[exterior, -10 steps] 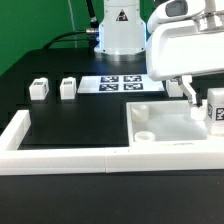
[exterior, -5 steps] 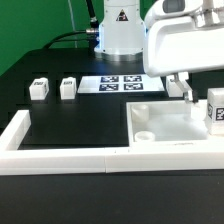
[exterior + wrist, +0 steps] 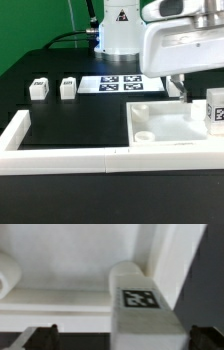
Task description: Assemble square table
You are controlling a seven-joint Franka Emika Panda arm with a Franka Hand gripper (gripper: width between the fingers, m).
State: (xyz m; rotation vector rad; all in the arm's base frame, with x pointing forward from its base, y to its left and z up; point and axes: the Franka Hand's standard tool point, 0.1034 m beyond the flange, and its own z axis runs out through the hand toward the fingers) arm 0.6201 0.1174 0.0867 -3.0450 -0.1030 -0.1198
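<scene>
exterior view: slab [image 3: 176,127] is lying on the black surface [image 3: 75,120] at the exterior view's right, its near edge pressing against the front bar of the fence [image 3: 60,158]. a round socket [image 3: 143,135] is showing at one near corner. two legs [image 3: 38,89] [image 3: 68,87] are standing side by side at the exterior view's left, well apart from the slab. marker board [image 3: 120,84] is lying to the right of them, near the arm base. third leg [image 3: 214,108] is standing at the slab's right side, tag facing the camera. gripper [image 3: 188,97] is hanging low over the slab's far rim, near that leg.

wrist view: fingers [image 3: 38,336] are standing spread, one on each side of a tagged leg [image 3: 135,294], with gaps showing on both sides and nothing pinched. the slab's rim is running behind it. cannot tell whether this is the third leg.
</scene>
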